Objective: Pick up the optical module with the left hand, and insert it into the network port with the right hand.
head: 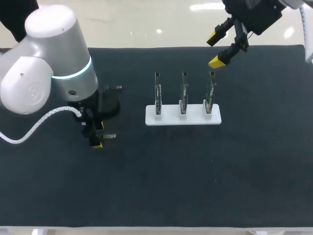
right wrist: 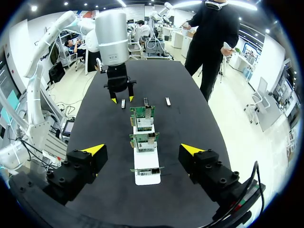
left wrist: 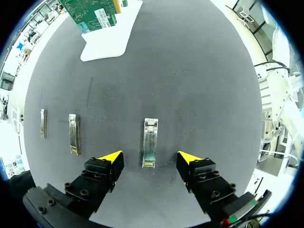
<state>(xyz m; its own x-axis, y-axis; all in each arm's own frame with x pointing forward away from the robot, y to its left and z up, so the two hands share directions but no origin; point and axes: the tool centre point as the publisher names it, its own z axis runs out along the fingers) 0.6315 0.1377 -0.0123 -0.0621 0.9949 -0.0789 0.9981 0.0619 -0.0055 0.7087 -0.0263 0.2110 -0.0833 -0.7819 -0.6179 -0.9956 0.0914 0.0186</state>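
Left wrist view showed the left gripper spread wide and holding nothing. The optical module lay flat on the dark mat between its fingers. The right gripper hung open and empty just beyond the card rack.

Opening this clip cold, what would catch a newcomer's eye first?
The white stand mid-table, holding three upright green boards. Next, the left claw low over the dark mat, open, with an optical module lying untouched between its fingertips. The right claw hangs open, raised near the stand's right-hand board.
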